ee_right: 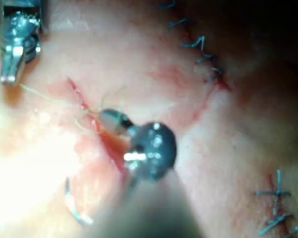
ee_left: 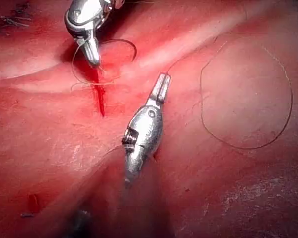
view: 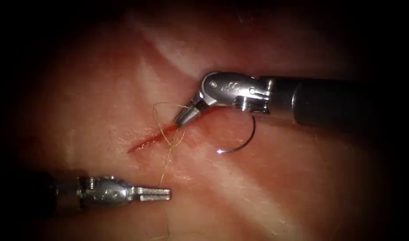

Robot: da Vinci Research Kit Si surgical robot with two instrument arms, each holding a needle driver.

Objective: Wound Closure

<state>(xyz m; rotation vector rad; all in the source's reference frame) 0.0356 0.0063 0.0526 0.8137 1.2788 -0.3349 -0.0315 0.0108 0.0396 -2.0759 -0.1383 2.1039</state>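
Observation:
The cut is a short red slit in the tissue. My right tool comes in from the right, its jaws shut over the cut's middle on the tan thread, which loops around the tip. The curved needle lies free on the tissue right of the cut, point toward the cut, held by neither tool and not in the tissue. My left tool lies low on the left, jaws shut on the thread where it runs down from the cut. The left wrist view shows this tool and the thread leaving its tip.
Slack thread lies in a wide loop on the tissue beyond the left tool. Older blue stitches close other cuts farther off, and more of them sit near the edge. Red fluid wets the tissue around the cut.

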